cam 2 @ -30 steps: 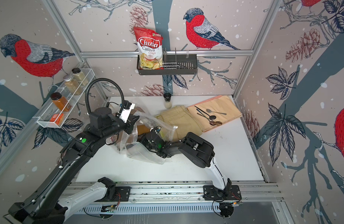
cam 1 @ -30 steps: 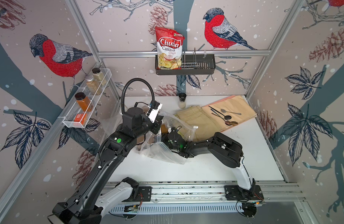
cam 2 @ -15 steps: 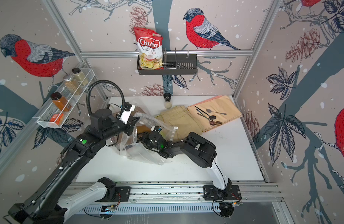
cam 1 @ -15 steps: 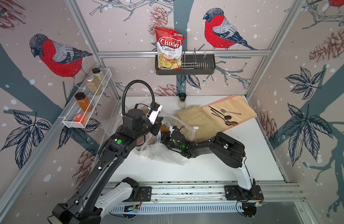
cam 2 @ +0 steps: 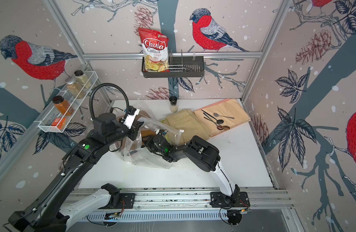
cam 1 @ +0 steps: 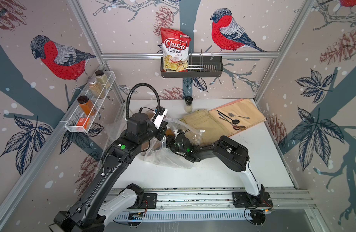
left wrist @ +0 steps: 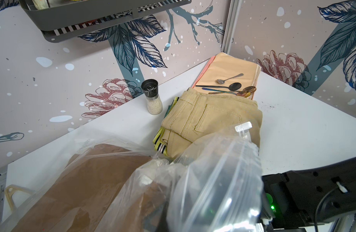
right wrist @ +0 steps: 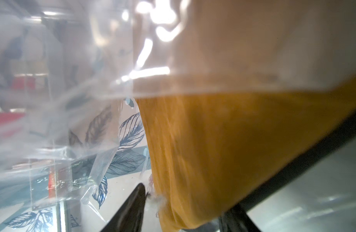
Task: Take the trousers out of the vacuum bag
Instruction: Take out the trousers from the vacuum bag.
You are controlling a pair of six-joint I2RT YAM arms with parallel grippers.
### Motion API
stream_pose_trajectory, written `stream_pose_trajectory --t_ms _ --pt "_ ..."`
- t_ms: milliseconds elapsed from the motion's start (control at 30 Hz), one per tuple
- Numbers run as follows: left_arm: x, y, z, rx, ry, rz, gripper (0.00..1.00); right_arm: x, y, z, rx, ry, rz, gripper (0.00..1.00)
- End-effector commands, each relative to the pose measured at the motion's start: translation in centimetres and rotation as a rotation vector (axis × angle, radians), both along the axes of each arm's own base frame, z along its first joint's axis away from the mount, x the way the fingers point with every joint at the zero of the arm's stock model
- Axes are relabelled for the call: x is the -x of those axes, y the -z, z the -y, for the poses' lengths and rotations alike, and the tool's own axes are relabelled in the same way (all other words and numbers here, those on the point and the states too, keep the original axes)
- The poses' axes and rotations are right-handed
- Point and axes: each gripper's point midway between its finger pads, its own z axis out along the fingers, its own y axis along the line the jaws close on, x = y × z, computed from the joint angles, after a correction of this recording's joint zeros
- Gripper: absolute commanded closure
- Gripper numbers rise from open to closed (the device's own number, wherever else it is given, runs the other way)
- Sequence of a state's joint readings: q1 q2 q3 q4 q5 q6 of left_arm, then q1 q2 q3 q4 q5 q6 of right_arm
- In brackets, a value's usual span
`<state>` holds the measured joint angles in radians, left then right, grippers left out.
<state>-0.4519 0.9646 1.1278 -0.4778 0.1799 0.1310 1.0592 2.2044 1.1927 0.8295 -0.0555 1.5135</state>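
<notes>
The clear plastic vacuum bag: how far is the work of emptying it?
Done: khaki beige folded trousers lie on the white table, outside the clear crinkly vacuum bag. In hand: the left hand holds the bag's rim; the right hand is still part open at the mustard brown trousers inside it. Left: pulling those fully out; more inside cannot be told.

Little differs: the right gripper [cam 1: 171,138], inside the crinkly clear plastic vacuum bag [cam 1: 165,158], now sits slightly farther back, closer against the folded mustard-brown trousers [right wrist: 213,150].
</notes>
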Motion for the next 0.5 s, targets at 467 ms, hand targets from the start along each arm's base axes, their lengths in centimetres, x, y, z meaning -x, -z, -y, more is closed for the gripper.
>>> stream_pose_trajectory --t_ms 467 --pt "0.4 -0.5 -0.6 -0.022 -0.011 0.024 1.0 -1.2 -4.3 -3.1 -0.068 0.044 0.213 0.43"
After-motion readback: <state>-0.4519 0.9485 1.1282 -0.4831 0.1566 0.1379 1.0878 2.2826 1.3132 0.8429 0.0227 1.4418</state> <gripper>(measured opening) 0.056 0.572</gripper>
